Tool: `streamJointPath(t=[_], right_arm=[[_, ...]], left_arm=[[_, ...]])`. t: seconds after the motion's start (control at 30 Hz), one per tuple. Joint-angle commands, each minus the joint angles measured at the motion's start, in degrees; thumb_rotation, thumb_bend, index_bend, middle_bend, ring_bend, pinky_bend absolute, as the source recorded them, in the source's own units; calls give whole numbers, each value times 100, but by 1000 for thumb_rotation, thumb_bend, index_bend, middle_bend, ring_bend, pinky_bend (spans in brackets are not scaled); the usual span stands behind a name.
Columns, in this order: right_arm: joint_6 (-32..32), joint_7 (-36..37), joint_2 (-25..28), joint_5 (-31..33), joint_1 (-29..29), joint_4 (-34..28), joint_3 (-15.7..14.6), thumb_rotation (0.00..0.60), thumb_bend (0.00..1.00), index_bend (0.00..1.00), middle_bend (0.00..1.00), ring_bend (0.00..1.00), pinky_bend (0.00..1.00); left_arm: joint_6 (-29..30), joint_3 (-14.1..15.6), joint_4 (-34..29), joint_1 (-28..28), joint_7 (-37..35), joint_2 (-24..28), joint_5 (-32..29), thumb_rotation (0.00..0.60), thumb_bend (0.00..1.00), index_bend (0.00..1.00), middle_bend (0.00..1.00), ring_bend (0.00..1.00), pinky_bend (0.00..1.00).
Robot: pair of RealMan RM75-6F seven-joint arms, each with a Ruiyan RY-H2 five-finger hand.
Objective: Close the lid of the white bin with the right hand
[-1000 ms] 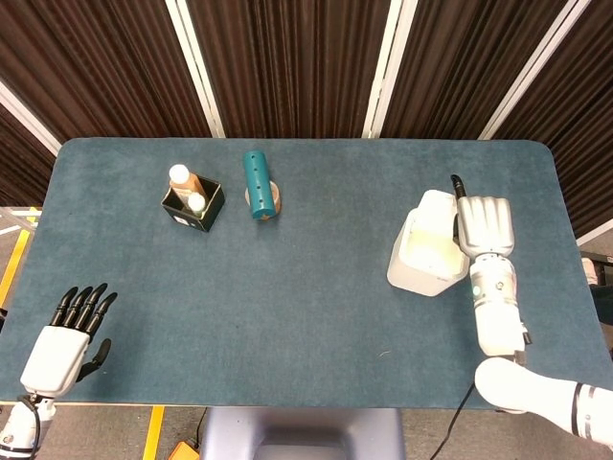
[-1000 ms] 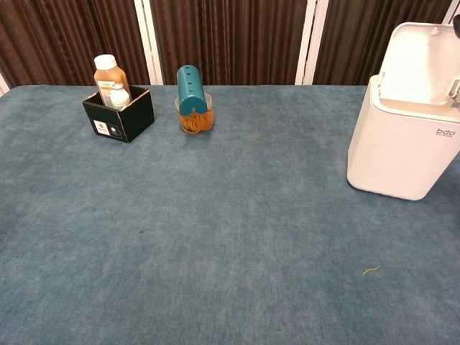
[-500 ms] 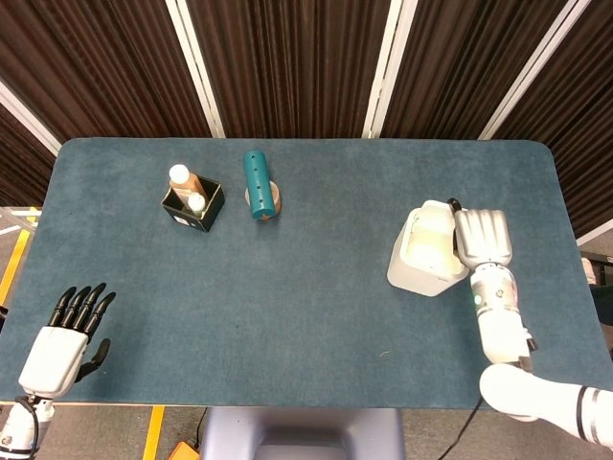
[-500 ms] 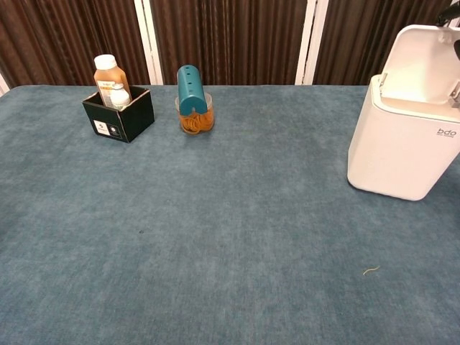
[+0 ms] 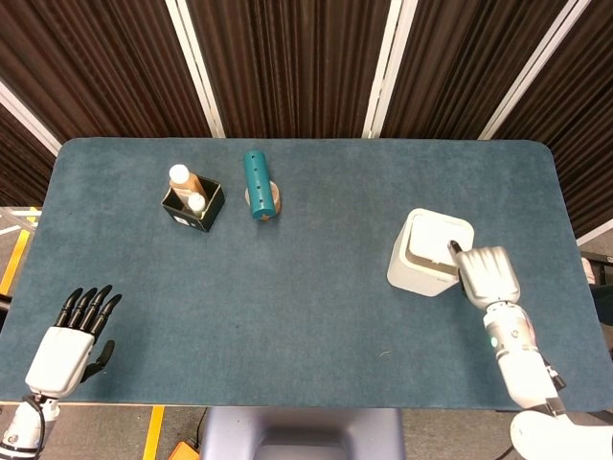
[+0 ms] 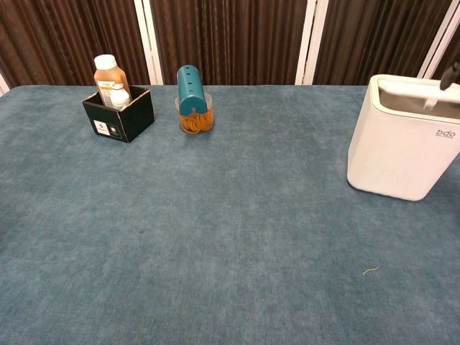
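The white bin stands at the right side of the table, its lid partway down, the opening still showing. My right hand hovers at the bin's near right edge, fingers stretched out and holding nothing; a dark fingertip touches or nearly touches the lid's rim. In the chest view only a dark fingertip shows at the right edge above the bin. My left hand rests at the near left corner with fingers spread, holding nothing.
A black box with two bottles stands at the back left. Beside it a teal cylinder leans on a clear cup of orange bands. A small scrap lies on the blue cloth.
The bin's lid has swung from upright partway down. My right hand has come back toward me, following the lid down. The left hand has barely moved.
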Motion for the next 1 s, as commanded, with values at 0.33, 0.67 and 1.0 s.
streamJointPath(t=[0.33, 0.67, 1.0], right_arm=[[177, 3, -487, -356, -58, 392, -399, 600, 760, 352, 1000, 1000, 1000], [1954, 1918, -584, -3767, -1446, 776, -1203, 600, 598, 0, 456, 399, 452], [2563, 3245, -1180, -5121, -2620, 2705, -1977, 600, 389, 0, 0, 0, 0]], left_arm=[[37, 0, -14, 2, -48, 40, 4, 600, 458, 0, 28, 0, 0], [207, -1, 17, 36, -114, 34, 111, 600, 461, 0, 0, 0, 0], [353, 20, 93, 65, -204, 4, 242, 600, 458, 0, 0, 0, 0]])
